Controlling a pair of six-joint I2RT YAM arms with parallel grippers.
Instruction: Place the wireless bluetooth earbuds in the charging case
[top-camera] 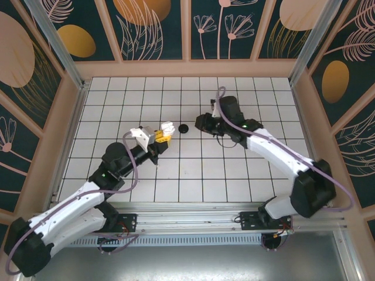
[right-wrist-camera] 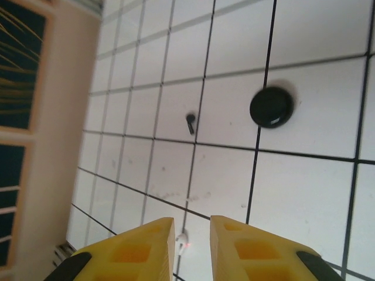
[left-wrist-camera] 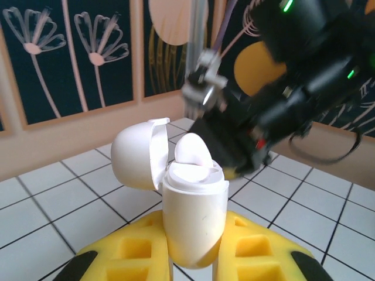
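Clamped in your left gripper (left-wrist-camera: 193, 250): white charging case (left-wrist-camera: 193, 216)

Its lid (left-wrist-camera: 133, 157) stands open, one white earbud (left-wrist-camera: 192, 151) seated inside. Your right gripper (right-wrist-camera: 192, 246) has jaws narrowly apart; they hold nothing. One black earbud (right-wrist-camera: 190, 122) lies on the tiles (right-wrist-camera: 304, 193) near the black case (right-wrist-camera: 271, 107).

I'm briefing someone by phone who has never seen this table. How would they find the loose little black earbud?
On the white tiled table, find the round glossy black case. The tiny black stemmed earbud lies apart from it, just beside a dark grid line. It is far smaller than the case and has a short stem, where the case is a smooth disc.
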